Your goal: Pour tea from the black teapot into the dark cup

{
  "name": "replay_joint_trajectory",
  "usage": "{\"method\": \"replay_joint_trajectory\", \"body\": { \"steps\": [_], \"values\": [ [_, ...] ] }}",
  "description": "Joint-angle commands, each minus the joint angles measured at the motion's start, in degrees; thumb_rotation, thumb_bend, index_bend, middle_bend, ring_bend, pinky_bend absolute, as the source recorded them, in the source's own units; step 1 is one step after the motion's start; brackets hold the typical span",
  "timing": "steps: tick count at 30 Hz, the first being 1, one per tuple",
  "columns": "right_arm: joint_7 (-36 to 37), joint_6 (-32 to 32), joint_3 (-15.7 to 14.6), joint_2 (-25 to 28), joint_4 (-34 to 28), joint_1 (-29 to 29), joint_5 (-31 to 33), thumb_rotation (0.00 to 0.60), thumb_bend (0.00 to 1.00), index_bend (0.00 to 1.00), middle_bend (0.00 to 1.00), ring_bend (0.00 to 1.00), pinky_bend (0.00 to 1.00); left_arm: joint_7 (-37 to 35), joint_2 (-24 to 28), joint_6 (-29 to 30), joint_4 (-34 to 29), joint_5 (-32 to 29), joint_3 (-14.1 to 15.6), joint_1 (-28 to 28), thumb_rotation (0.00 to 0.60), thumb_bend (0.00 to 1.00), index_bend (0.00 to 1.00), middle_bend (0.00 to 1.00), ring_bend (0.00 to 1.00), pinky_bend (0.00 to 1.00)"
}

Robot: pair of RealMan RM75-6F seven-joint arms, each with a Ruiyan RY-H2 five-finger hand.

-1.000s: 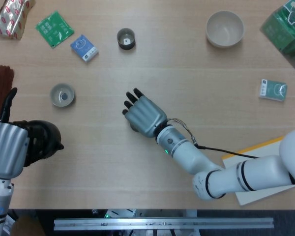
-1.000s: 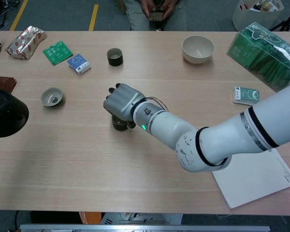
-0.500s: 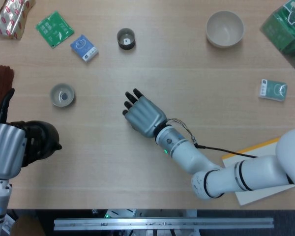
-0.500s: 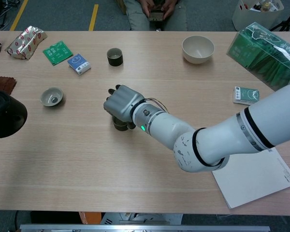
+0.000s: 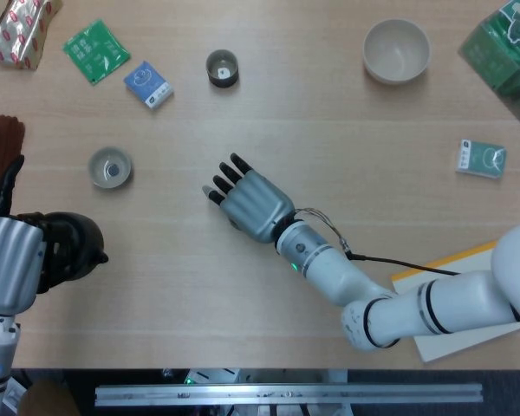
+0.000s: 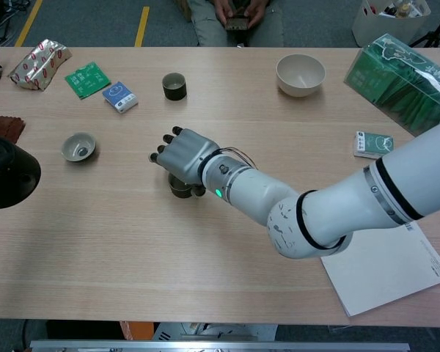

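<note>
Left hand [image 5: 13,264] is gripping the black teapot [image 5: 69,245] at the near left edge of the desk [image 5: 355,156], fingers wrapped round the handle side, spout pointing toward the middle. In the chest view the teapot [image 6: 7,176] is hanging at the far left, apparently above the desk top. Right hand [image 5: 247,201] is sitting over the dark cup [image 6: 180,188] in the middle of the desk, fingers [image 5: 225,178] fanning out apart and reaching past it toward the far left; whether the palm is touching the cup, I cannot tell. Teapot and cup are well apart. A second dark cup [image 5: 222,68] is standing at the far side, just beside a blue packet [image 5: 148,84] and a green packet [image 5: 96,50]. A grey cup [image 5: 110,166] is sitting between teapot and packets. A pale bowl [image 5: 396,50] is resting far right.
</note>
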Motion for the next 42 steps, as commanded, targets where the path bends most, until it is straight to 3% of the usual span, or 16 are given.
{"method": "replay_joint_trajectory", "body": {
  "steps": [1, 12, 20, 26, 33, 42],
  "values": [
    [1.2, 0.6, 0.2, 1.9, -2.2, -0.4, -1.2, 0.600, 0.23, 0.10, 0.12, 0.00, 0.05, 0.0, 0.1, -0.1, 0.0, 0.0, -0.1, -0.1, 0.600, 0.25, 0.96, 1.00, 0.85, 0.00],
    [9.4, 4.2, -3.4, 19.5, -17.1, -7.1, -9.7, 0.600, 0.23, 0.10, 0.12, 0.00, 0.05, 0.6, -0.7, -2.1, 0.7, -1.3, -1.4, -1.5, 0.600, 0.25, 0.96, 1.00, 0.85, 0.00],
    [18.9, 8.3, -8.0, 35.7, -25.7, -14.8, -22.2, 0.600, 0.23, 0.10, 0.12, 0.00, 0.05, 2.4, -2.9, -5.3, 0.7, -2.5, -2.6, -3.7, 0.600, 0.25, 0.96, 1.00, 0.85, 0.00],
    [25.4, 10.7, -11.9, 44.1, -28.0, -20.2, -32.0, 0.600, 0.23, 0.10, 0.12, 0.00, 0.05, 4.6, -5.1, -8.1, 0.5, -4.0, -3.8, -5.7, 0.600, 0.25, 0.96, 1.00, 0.85, 0.00],
    [32.1, 14.2, -15.0, 48.9, -27.3, -26.8, -42.0, 0.600, 0.23, 0.10, 0.12, 0.00, 0.05, 7.6, -8.5, -11.1, 0.9, -6.0, -4.9, -7.9, 0.600, 0.25, 0.96, 1.00, 0.85, 0.00],
    [35.0, 20.1, -16.2, 51.6, -25.8, -35.2, -45.7, 0.600, 0.23, 0.10, 0.12, 0.00, 0.05, 10.1, -11.9, -13.2, 1.9, -8.8, -6.5, -10.2, 0.600, 0.25, 0.96, 1.00, 0.85, 0.00]
  ]
}}
